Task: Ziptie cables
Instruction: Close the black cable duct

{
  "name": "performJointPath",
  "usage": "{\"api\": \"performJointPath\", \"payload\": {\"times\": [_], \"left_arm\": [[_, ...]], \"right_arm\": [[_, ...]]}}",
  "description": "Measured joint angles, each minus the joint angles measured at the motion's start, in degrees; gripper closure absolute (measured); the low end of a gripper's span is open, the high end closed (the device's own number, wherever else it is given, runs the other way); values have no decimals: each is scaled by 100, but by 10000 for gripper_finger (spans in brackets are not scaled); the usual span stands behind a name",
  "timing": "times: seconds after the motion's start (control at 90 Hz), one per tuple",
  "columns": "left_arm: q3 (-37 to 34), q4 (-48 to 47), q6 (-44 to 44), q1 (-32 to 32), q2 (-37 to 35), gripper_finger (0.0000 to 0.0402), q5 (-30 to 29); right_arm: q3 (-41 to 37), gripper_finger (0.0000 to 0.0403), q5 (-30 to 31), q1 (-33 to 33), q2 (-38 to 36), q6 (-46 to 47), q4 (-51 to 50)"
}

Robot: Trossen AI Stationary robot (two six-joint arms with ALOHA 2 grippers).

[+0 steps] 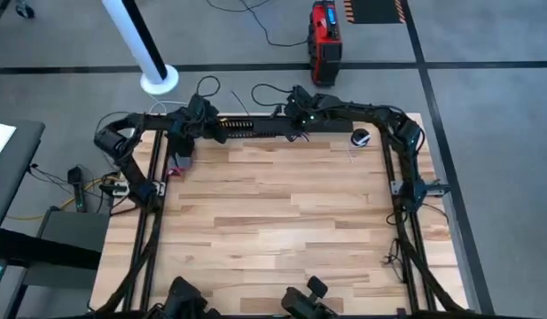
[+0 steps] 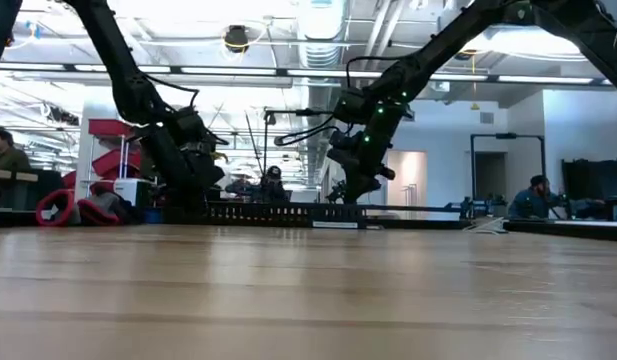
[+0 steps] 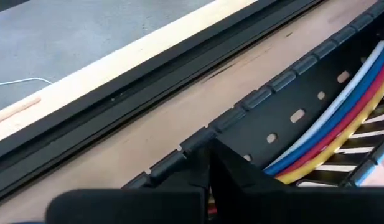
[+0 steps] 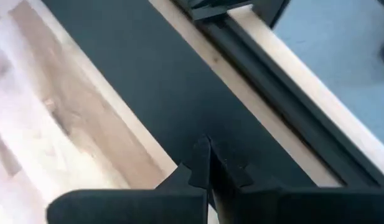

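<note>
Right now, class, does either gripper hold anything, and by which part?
Nothing is visibly held. The left gripper hovers shut over the slotted channel with the cables; the right gripper is shut above the flat black strip.

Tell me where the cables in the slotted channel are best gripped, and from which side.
Grip the cables on the exposed run inside the black channel, coming from above, since the channel's comb walls block the sides. They lie flat, side by side, so the fingers should likely close across the run.

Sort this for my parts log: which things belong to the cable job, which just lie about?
Job: white, blue, red and yellow cables; black slotted plastic channel; flat black strip.
Lying about: small round black-and-white object; red box on floor.
</note>
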Motion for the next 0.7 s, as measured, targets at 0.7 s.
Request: {"api": "performJointPath", "payload": {"times": [0.7], "left_arm": [[-9,-95,-126,-528,18,401,609]], "right_arm": [[-31,403,-224,329,-392,-1533,-405]]}}
